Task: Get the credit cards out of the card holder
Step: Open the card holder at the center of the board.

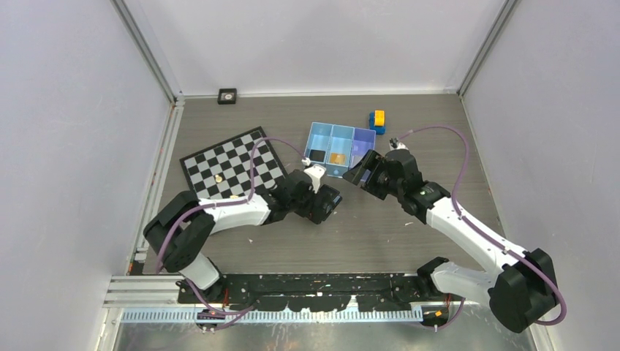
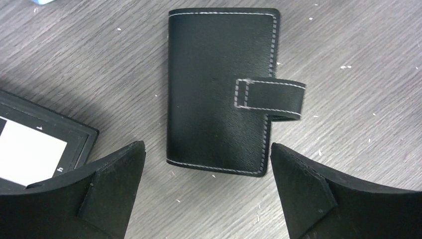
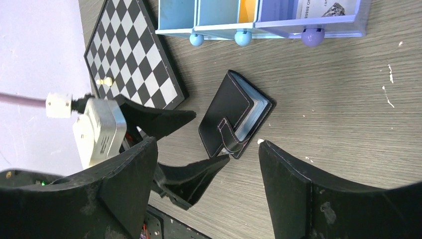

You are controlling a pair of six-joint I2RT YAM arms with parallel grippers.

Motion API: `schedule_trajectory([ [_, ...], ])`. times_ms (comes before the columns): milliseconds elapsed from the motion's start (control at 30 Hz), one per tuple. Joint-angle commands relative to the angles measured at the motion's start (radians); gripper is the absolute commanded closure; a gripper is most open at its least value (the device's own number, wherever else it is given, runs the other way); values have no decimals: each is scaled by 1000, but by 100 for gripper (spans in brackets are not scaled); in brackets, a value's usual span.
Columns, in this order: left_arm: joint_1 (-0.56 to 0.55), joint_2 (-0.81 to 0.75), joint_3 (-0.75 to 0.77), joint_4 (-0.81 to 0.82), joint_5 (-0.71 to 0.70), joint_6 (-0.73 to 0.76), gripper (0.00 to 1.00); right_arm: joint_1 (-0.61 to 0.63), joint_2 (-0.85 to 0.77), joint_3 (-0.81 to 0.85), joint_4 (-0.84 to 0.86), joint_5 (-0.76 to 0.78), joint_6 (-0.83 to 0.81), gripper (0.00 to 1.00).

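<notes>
The card holder [image 2: 219,92], a black stitched case, lies flat on the table with its strap looped over one edge. My left gripper [image 2: 207,145] hovers just above its near end, open, touching nothing. In the right wrist view the card holder [image 3: 229,117] shows pale blue sleeves along its edge, and my right gripper [image 3: 208,143] stands open beside it. A gold-orange credit card [image 1: 337,158] lies in the middle compartment of the light-blue tray [image 1: 343,132]. A pale printed card [image 3: 326,7] lies in the right compartment. From above, the left gripper [image 1: 327,203] and the right gripper [image 1: 360,174] face each other.
A chessboard [image 1: 232,164] with one small pale pawn [image 1: 218,178] lies left of the tray, its corner close to my left fingers [image 2: 114,189]. Yellow-and-blue toy blocks [image 1: 377,121] sit behind the tray. A small black square item [image 1: 227,96] rests at the back wall.
</notes>
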Motion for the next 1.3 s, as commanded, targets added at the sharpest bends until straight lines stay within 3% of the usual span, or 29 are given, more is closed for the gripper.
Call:
schedule_trajectory([
  [0,41,37,39,68,143,-42,0,-3,11,-1,47,5,-6,21],
  [200,43,101,102,6,127,-27,5,-5,25,-1,57,-14,-6,21],
  [300,43,142,139,-22,132,-24,15,-6,31,-3,67,-25,-5,21],
  [433,43,158,153,-59,146,-20,39,-5,39,-3,71,-32,-6,23],
  [600,42,187,180,-110,118,-26,32,-7,42,-4,72,-35,-6,23],
  [700,42,204,194,-141,108,-32,36,-7,37,-6,72,-33,-6,23],
  [767,43,209,200,-158,93,-36,42,-7,32,-10,73,-29,-6,23],
  [900,42,196,193,-158,89,-40,66,-8,26,-15,72,-21,-6,24],
  [1000,43,182,180,-149,97,-51,79,-7,28,-23,85,-17,-10,25],
  [1267,143,41,13,103,351,-192,84,-7,10,-96,171,33,16,25],
])
